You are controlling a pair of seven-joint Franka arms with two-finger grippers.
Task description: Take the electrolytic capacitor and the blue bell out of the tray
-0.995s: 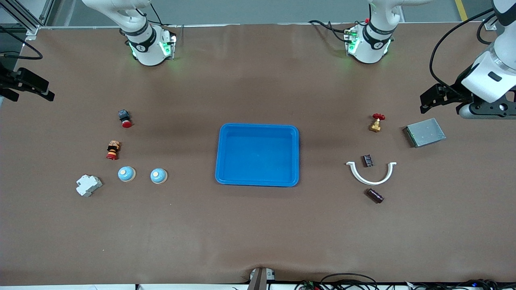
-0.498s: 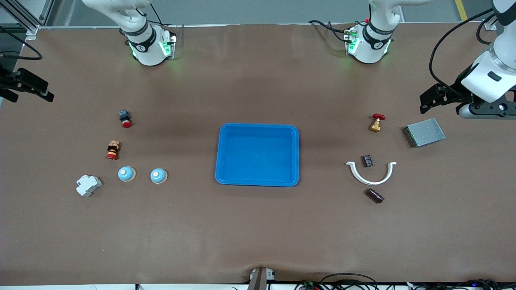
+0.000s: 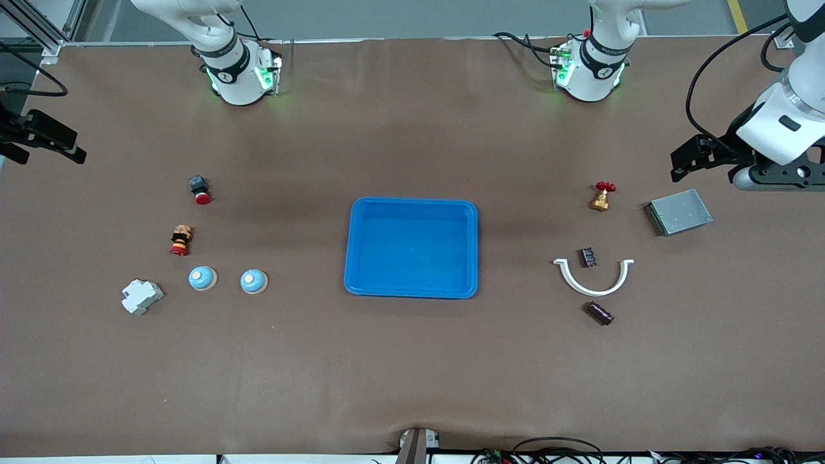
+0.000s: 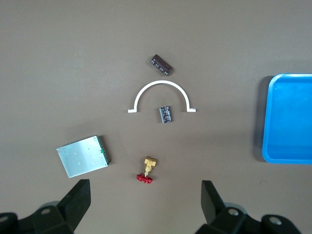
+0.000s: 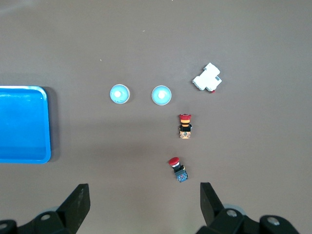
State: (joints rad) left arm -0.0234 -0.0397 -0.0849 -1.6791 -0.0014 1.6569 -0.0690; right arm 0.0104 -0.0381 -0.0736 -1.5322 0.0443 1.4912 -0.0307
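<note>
The left gripper (image 4: 144, 204) hangs spread wide and empty over the table's left-arm end, well clear of the valve (image 4: 146, 171), with the capacitor (image 4: 161, 65) well apart on the table past the white arc (image 4: 162, 95). The right gripper (image 5: 141, 207) hangs spread and empty too; 2 bells (image 5: 119, 94) (image 5: 161, 95) sit well apart from it, near the tray (image 5: 24, 124).

Left gripper (image 4: 144, 200) raised high at the left arm's end of the table, fingers (image 4: 78, 197) spread wide, nothing between them, camera looking straight down. Right gripper (image 5: 143, 202) likewise raised at the right arm's end, fingers (image 5: 208, 199) wide apart and empty, pointing down. Both arms bent out from their bases toward the table ends, touching nothing, waiting.
</note>
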